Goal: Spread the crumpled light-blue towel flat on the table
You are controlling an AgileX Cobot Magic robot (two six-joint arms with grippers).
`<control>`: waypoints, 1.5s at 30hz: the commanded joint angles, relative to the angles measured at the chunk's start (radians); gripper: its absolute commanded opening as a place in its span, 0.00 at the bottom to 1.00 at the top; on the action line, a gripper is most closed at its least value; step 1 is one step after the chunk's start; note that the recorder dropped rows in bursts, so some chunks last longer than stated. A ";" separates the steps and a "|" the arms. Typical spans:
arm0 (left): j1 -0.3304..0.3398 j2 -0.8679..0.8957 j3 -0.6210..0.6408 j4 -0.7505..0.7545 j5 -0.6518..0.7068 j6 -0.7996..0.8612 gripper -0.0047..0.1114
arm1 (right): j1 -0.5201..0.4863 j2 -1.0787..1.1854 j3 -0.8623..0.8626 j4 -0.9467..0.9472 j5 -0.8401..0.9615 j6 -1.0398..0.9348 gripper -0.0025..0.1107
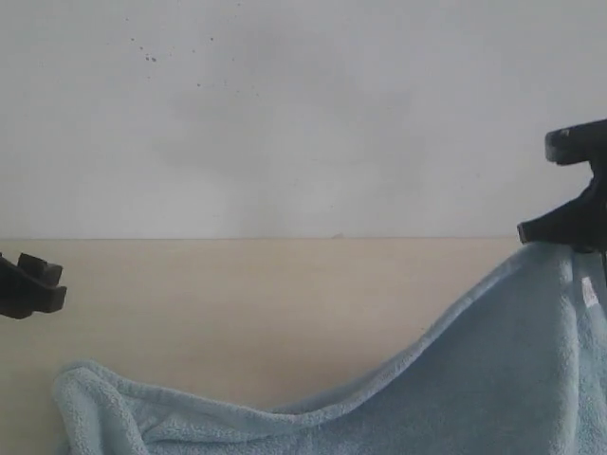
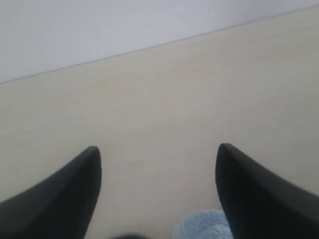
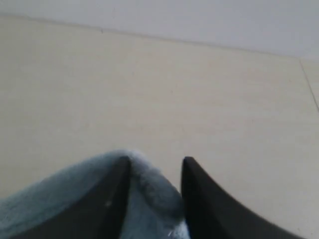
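The pale light-blue towel hangs in a slope from the right edge of the exterior view down to the table at the lower left. Its white tag shows near the raised corner. My right gripper holds that corner up, and in the right wrist view the right gripper is a little open around the fluffy towel bunched between its fingers. My left gripper hovers at the left, above the towel's low end. In the left wrist view the left gripper stands wide open, with a tuft of towel below.
A white-grey wall rises behind the table's far edge. Bare beige table surface lies between the two grippers, behind the towel's sagging edge.
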 commanded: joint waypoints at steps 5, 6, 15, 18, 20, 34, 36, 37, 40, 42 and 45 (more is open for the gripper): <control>0.075 -0.146 -0.007 -0.062 0.310 0.018 0.53 | -0.008 -0.013 -0.069 0.091 0.159 -0.031 0.35; 0.070 -0.159 -0.007 -0.060 0.374 0.018 0.53 | -0.008 -0.015 -0.069 0.120 0.187 -0.062 0.34; 0.065 -0.334 0.016 -0.073 0.759 -0.005 0.52 | -0.008 -0.280 0.319 0.222 0.183 -0.231 0.02; 0.059 -0.338 0.072 -0.104 0.731 0.003 0.52 | -0.008 -0.350 0.415 0.260 0.164 -0.220 0.02; 0.015 -0.334 0.106 -0.112 0.691 0.041 0.52 | -0.008 -0.389 0.452 0.309 0.135 -0.227 0.02; -0.170 -0.051 0.004 -0.112 0.536 0.085 0.52 | -0.008 -0.417 0.476 0.509 0.023 -0.395 0.02; -0.192 -0.008 -0.039 -0.116 0.526 0.085 0.52 | -0.008 -0.411 0.476 0.509 0.007 -0.395 0.02; -0.205 0.017 -0.063 -0.116 0.526 0.085 0.52 | -0.008 -0.404 0.476 0.509 0.004 -0.395 0.02; -0.250 0.092 -0.125 -0.120 0.550 0.085 0.52 | -0.008 -0.391 0.476 0.509 -0.011 -0.395 0.02; -0.285 0.134 -0.153 -0.120 0.559 0.085 0.52 | -0.008 -0.382 0.476 0.511 -0.028 -0.395 0.02; -0.318 0.188 -0.182 -0.120 0.550 0.085 0.52 | -0.008 -0.368 0.476 0.514 -0.047 -0.395 0.02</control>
